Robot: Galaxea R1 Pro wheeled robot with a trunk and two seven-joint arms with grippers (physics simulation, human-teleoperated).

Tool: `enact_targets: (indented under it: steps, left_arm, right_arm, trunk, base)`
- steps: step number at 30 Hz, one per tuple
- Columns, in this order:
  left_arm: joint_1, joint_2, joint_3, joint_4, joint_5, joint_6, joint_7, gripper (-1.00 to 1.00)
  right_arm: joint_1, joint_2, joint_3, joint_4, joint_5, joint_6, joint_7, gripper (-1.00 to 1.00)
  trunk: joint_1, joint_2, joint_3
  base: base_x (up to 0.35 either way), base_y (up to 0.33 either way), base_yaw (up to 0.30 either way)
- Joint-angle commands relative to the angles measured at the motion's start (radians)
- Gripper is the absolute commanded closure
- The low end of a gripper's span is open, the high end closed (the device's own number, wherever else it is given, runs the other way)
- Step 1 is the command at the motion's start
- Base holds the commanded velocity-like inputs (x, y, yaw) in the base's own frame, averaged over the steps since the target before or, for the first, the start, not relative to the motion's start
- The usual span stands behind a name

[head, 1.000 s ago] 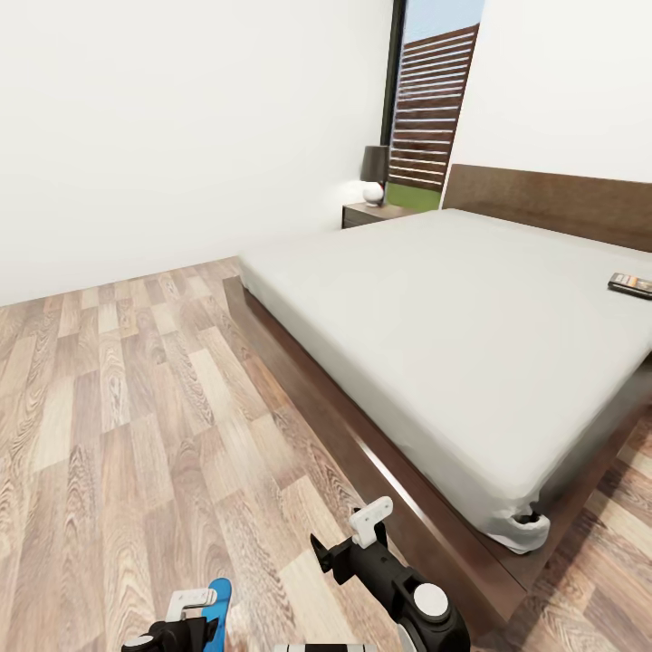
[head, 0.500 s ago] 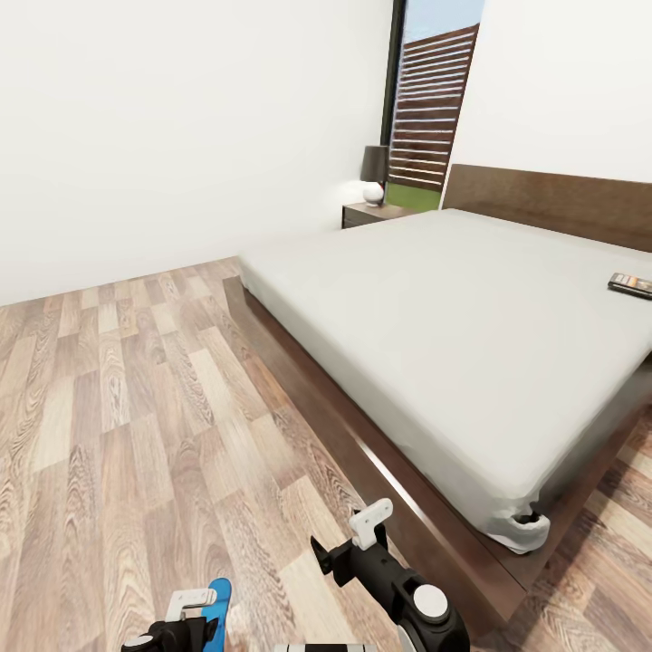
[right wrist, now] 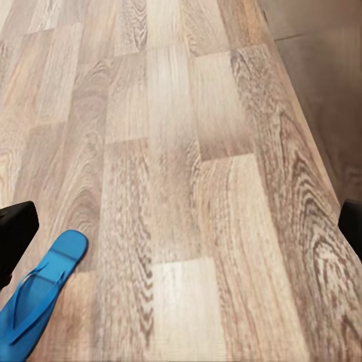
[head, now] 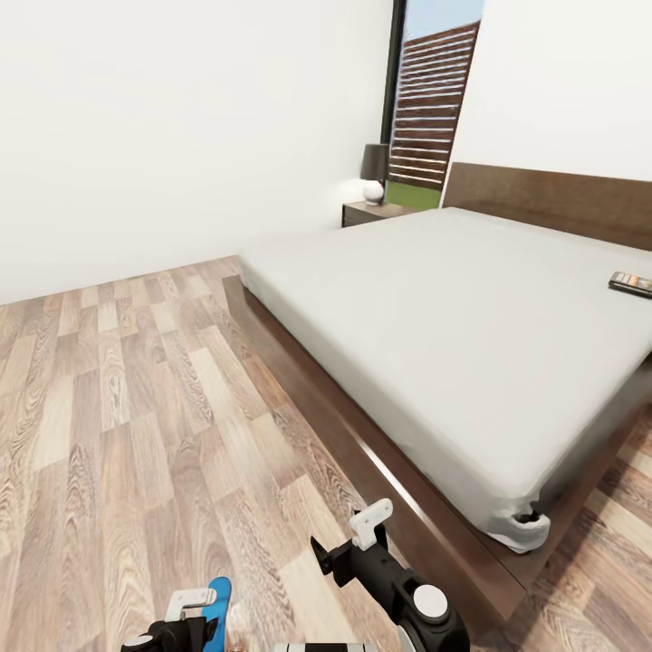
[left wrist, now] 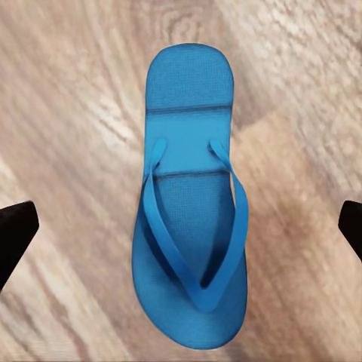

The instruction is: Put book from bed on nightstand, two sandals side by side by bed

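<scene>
A: Left pincer (head: 192, 601)?
B: Low at the head view's bottom edge, black fingers over a blue sandal (left wrist: 190, 200). In the wrist view, dark fingertips (left wrist: 15, 234) spread far apart on either side of the sandal, nothing touched. Sandal flat on the floor (head: 118, 435), straps up.

A: Right pincer (head: 371, 523)?
B: Forearm raised from the lower middle, angled up and left, just beside the bed (head: 471, 335) frame. White bracket up. Dark tips at the two sides of its wrist view, set wide, empty, above bare planks.

A: Second sandal?
B: One sandal (right wrist: 38, 305) lying on the planks in the right wrist view; same one or the other, cannot tell.

A: Book (head: 631, 283)?
B: On the grey mattress, far side, near the headboard (head: 552, 201). Dark cover, lettering too small to read.

A: Room?
B: Wood-plank floor, white walls. Nightstand (head: 371, 214) in the far corner beside the bed, carrying a lamp (head: 374, 172). Behind it a tall window (head: 433, 104), slatted fence and grass outside.
</scene>
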Motion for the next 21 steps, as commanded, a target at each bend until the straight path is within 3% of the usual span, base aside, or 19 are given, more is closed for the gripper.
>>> enact_targets:
  steps: [1, 6, 21]
  left_arm:
    - [0.0, 0.0, 0.001, 0.0, 0.007, 0.0, -0.005, -1.0]
    - [0.0, 0.0, 0.001, 0.0, 0.007, 0.0, -0.005, -1.0]
    - [0.0, 0.0, 0.001, 0.0, 0.007, 0.0, -0.005, -1.0]
  right_arm:
    - [0.0, 0.0, -0.001, -0.001, 0.001, 0.006, 0.004, -1.0]
    - [0.0, 0.0, -0.001, -0.001, 0.001, 0.006, 0.004, -1.0]
    - [0.0, 0.0, -0.001, -0.001, 0.001, 0.006, 0.004, -1.0]
  trunk:
    - [0.0, -0.001, -0.005]
    - [0.002, -0.002, -0.024]
    - [0.002, -0.002, -0.024]
  base:
    - [0.0, 0.0, 0.0]
    - [0.0, 0.0, 0.0]
    - [0.0, 0.0, 0.0]
